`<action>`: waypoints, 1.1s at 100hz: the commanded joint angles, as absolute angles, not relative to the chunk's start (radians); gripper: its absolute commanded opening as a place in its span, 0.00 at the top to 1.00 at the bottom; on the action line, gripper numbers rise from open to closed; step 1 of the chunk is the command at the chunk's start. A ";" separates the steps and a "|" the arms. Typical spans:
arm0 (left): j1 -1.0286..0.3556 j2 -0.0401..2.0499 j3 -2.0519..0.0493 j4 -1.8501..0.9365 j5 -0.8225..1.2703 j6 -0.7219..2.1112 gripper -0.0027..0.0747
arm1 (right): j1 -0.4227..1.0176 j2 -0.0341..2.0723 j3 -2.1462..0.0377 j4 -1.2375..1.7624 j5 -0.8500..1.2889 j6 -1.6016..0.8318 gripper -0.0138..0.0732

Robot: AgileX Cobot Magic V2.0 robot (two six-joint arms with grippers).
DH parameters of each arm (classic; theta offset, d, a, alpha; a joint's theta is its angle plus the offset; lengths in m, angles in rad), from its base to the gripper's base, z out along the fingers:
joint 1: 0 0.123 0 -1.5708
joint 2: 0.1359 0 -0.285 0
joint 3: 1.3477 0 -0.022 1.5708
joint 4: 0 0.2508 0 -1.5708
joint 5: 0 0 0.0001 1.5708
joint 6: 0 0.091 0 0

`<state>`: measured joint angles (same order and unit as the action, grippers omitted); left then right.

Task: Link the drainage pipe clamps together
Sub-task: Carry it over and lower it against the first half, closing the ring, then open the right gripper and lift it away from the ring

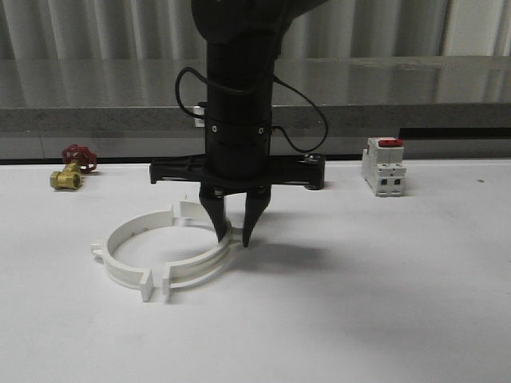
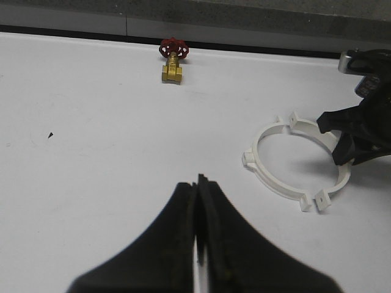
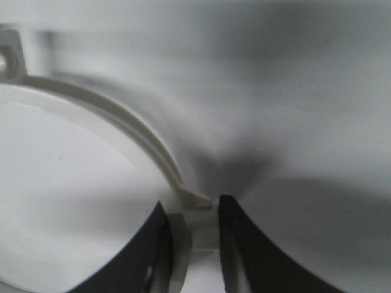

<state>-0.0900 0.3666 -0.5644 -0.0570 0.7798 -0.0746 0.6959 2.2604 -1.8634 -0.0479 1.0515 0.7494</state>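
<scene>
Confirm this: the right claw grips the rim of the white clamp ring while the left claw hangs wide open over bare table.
Not quite. The right claw does straddle the rim of the clamp ring, but the left claw is shut, its fingers pressed together over bare table, as the left wrist view shows.

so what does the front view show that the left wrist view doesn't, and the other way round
The front view alone shows the white breaker with its red top, standing to the right of the ring.

The left wrist view alone shows the left gripper, shut with nothing between its fingers, over bare table.

Both show the two white drainage pipe clamps lying as a ring with gaps at the tabs, the right gripper straddling the ring's right side, the brass valve with a red handwheel, and the white table.
</scene>
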 commanded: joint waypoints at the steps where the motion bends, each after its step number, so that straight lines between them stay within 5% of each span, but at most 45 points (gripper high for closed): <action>1: -0.089 0.375 -0.590 -0.062 0.714 -0.078 0.99 | 0.698 2.212 -1.898 -0.042 1.037 0.772 0.89; 23: -0.089 0.375 -0.590 -0.062 0.714 -0.078 0.99 | 0.704 2.225 -1.899 -0.040 1.010 0.821 0.86; 61: -0.089 0.375 -0.590 -0.062 0.714 -0.078 0.99 | 0.705 2.209 -1.899 -0.042 0.996 0.807 0.33; 93: -0.089 0.375 -0.590 -0.062 0.714 -0.078 0.99 | 0.705 2.076 -1.822 -0.078 1.044 0.647 0.35; 110: -0.089 0.375 -0.590 -0.062 0.714 -0.078 0.99 | 0.699 1.944 -1.697 -0.087 1.022 0.499 0.55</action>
<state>-0.0900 0.3666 -0.5644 -0.0570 0.7798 -0.0746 0.7066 2.0679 -1.7224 -0.0667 1.0417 0.5854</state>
